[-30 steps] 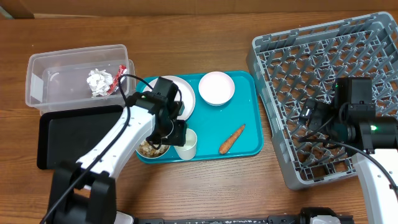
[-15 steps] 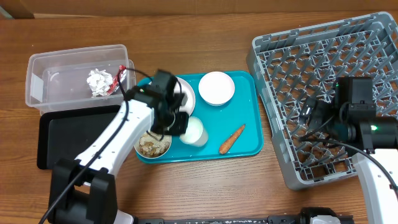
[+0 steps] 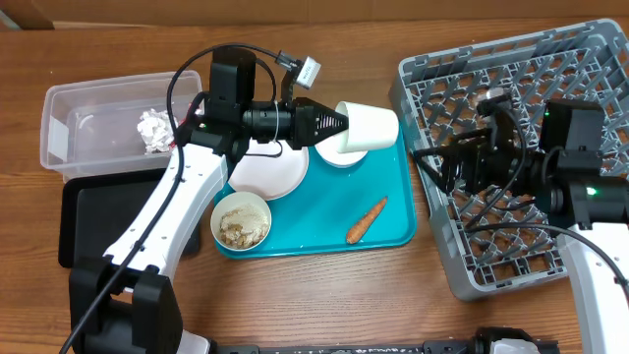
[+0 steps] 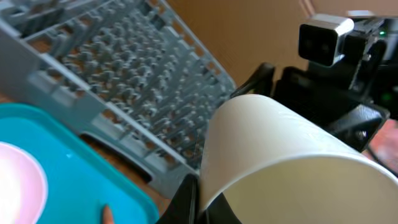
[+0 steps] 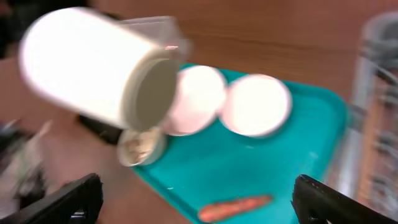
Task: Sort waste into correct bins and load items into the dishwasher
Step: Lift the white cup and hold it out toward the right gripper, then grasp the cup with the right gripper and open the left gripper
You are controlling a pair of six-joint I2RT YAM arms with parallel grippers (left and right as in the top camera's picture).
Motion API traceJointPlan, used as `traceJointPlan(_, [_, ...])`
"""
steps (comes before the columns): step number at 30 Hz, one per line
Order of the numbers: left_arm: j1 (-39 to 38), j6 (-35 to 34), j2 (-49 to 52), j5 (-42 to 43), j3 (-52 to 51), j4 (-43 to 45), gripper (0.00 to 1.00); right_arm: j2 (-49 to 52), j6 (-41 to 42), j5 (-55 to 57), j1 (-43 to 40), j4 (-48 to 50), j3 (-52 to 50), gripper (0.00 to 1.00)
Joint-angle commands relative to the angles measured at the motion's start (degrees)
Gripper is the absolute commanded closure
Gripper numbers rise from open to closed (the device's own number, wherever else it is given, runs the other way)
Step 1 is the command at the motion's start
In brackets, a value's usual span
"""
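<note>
My left gripper is shut on a white cup and holds it on its side in the air, above the teal tray, base toward the grey dishwasher rack. In the left wrist view the cup fills the lower right, with the jaws pinching its rim. My right gripper is open and empty at the rack's left edge, facing the cup. Its fingers frame the tray. An orange carrot lies on the tray.
On the tray are a white plate, a bowl of food scraps and a small white bowl partly under the cup. A clear bin holding crumpled waste and a black tray stand at left.
My left gripper lifted the cup off the tray's front, tipped it sideways and carried it up and right toward the rack. My right gripper swung left to face it.
</note>
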Motion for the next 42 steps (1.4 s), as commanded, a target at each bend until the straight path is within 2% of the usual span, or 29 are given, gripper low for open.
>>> traceJointPlan(1, [-0.02, -3.91, 0.68, 7.93, 0.81, 2.38, 0.96, 0.0, -10.97, -16.68, -0.13, 0.2, 1.36, 0.0])
traceJointPlan(7, [-0.28, -8.57, 0.68, 11.3, 0.81, 6.19, 0.96, 0.0, -15.98, -21.81, -0.11, 0.98, 1.36, 0.0])
traceJointPlan(25, [-7.93, -17.75, 0.68, 11.17, 0.81, 17.59, 0.96, 0.13, -15.93, -27.43, 0.0, 6.03, 1.36, 0.0])
traceJointPlan(27, [-8.17, -18.1, 0.68, 11.04, 0.81, 17.64, 0.96, 0.13, -15.93, -30.77, 0.04, 6.51, 1.33, 0.02])
traceJointPlan(42, [-8.33, -18.4, 0.68, 9.22, 0.81, 17.7, 0.96, 0.13, -15.91, -31.21, 0.04, 7.32, 1.36, 0.27])
